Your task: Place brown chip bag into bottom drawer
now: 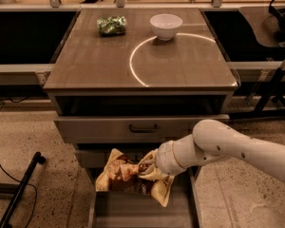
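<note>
The brown chip bag [121, 175], yellow-tan at the edges and dark brown in the middle, hangs crumpled over the open bottom drawer [142, 212]. My gripper [147, 167] is at the end of the white arm that reaches in from the right, and it is shut on the bag's right side. The bag sits just above the drawer's grey tray, below the middle drawer's front. The fingers are mostly hidden by the bag and the wrist.
The cabinet top [99, 65] carries a small green shiny packet [111, 25] and a white bowl [166, 25]. The middle drawer [142, 127] with a black handle sticks out slightly. A black stand leg [19, 189] lies on the floor at left.
</note>
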You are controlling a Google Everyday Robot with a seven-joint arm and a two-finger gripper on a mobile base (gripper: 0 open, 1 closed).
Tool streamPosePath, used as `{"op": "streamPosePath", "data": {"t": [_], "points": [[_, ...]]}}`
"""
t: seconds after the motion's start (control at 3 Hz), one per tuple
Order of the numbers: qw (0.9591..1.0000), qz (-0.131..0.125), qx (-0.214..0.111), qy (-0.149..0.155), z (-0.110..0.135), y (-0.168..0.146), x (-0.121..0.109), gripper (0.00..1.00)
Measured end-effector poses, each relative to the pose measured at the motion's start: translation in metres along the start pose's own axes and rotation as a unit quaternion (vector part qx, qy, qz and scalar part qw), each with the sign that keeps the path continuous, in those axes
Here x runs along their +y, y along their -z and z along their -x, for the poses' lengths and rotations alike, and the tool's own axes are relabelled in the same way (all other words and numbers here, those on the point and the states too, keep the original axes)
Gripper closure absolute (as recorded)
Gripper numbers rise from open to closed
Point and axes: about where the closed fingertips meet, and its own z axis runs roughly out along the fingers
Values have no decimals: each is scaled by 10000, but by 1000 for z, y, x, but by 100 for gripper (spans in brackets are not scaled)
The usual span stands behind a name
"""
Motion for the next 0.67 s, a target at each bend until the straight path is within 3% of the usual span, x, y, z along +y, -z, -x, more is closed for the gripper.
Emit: {"op": "streamPosePath", "data": {"t": [0.67], "points": [[9998, 72, -114, -123, -72, -43, 1, 100]]}}
